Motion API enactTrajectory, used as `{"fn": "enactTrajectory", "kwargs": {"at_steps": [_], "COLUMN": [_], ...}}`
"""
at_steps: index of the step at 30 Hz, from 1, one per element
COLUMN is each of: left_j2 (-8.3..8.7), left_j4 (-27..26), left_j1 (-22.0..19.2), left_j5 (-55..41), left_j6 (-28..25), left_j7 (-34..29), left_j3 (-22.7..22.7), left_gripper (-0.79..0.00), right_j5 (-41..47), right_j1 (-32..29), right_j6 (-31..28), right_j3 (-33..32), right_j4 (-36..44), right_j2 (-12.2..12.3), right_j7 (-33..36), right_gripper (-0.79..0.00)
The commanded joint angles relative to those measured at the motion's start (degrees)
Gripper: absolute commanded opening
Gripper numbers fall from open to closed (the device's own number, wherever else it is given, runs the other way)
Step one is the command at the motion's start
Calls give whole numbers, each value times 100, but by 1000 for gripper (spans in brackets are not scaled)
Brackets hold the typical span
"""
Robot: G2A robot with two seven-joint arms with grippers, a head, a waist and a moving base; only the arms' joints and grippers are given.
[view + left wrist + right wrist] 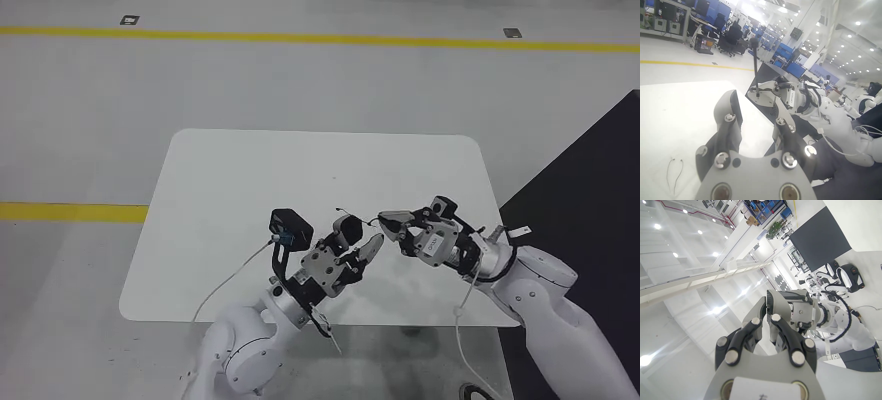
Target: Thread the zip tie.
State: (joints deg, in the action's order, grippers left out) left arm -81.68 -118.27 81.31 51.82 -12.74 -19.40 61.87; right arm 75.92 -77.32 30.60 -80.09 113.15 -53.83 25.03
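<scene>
**Top view.** You have one white tabletop point(250, 200) with rounded corners. Two pincers hang over its near half.
- The left pincer point(362, 238) has its fingers apart with nothing between them.
- The right pincer point(385, 218) sits just beside it, the tips of the two close together. Its grip is too small for you to judge here.
- One faint dark curl point(345, 213) is in the air beside the left pincer. It is the zip tie listed below.
- One dark panel point(590, 170) stands along the tabletop's edge on the right arm's side, cut off by the frame.

**Left wrist view.** You have one zip tie point(755, 72), black.
- Its lower end is pinched in the tip of the right pincer point(755, 93).
- The strap stands nearly upright in the air above that tip, thicker at its top end and clear of the tabletop.
- The left pincer's two fingers point(730, 106) are spread wide and empty. The zip tie stands beyond them, apart from both.
- Two thin dark strands point(675, 174) lie on the tabletop near the left pincer's base, well apart from the zip tie.

**Right wrist view.** You see the right pincer point(766, 302) with its two fingers pressed together, ribbed black pads point(769, 311) meeting.
- The strap's gripped end is hidden between the pads.
- The left pincer lies just beyond, partly covered by the right fingers.
</scene>
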Motion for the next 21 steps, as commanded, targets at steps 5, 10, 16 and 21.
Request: {"fn": "enactTrajectory", "kwargs": {"at_steps": [5,10,16,21], "left_j2": [17,26,36,50], "left_j4": [7,57,64,52], "left_j1": [3,-43,-75,-74], "left_j5": [-90,-58,-48,-123], "left_j6": [13,83,171,188], "left_j7": [127,108,111,176], "left_j3": [3,-49,-92,-59], "left_gripper": [-477,-486,-499,-523], "right_j5": [-2,-57,-70,-73], "right_j1": [-5,-6,25,18], "right_j6": [12,11,27,39], "right_j3": [27,88,90,82], "right_j4": [32,35,46,49], "right_j2": [-26,-49,-71,-88], "right_j7": [-16,-18,-7,-6], "right_gripper": [-785,-785,-785,-785]}}
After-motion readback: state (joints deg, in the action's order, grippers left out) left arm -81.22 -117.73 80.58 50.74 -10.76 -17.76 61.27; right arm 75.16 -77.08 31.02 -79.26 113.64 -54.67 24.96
